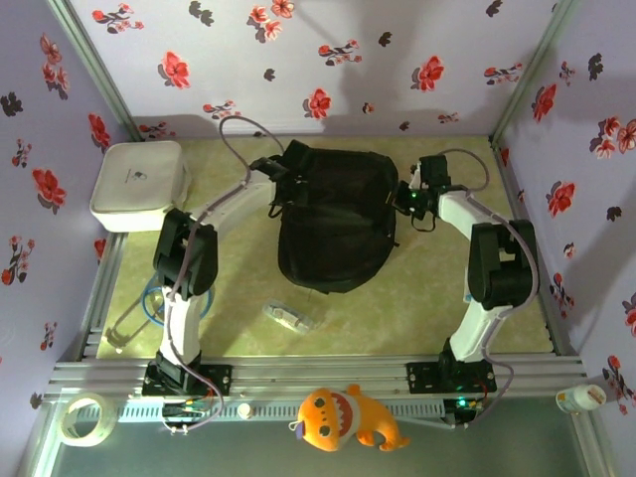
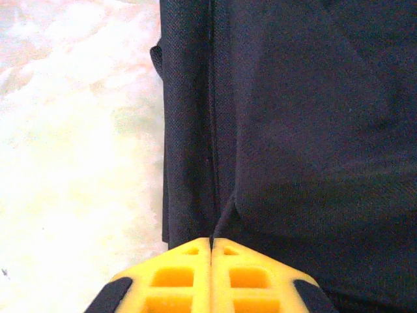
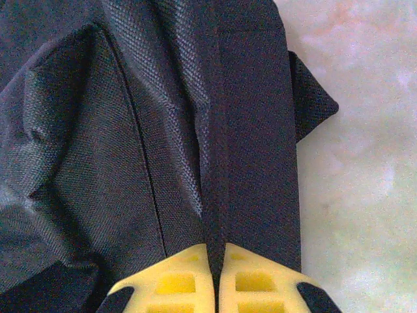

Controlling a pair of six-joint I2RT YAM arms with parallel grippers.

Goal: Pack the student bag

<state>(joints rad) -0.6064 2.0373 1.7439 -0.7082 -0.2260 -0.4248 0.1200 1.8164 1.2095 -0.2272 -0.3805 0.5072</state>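
The student bag (image 1: 333, 219), a large black fabric backpack, lies in the middle of the table. My left gripper (image 1: 281, 171) is at its upper left edge. In the left wrist view its yellow fingers (image 2: 189, 277) are pressed together, pinching a fold of the bag's black fabric (image 2: 221, 215). My right gripper (image 1: 405, 199) is at the bag's right edge. Its yellow fingers (image 3: 176, 283) are shut on a ridge of the bag's woven fabric (image 3: 214, 222).
A white rounded hard case (image 1: 139, 185) sits at the back left. A small clear packet (image 1: 288, 317) lies in front of the bag. An orange plush toy (image 1: 343, 418), a tape roll (image 1: 84, 416) and a small cup (image 1: 581, 397) rest along the near rail.
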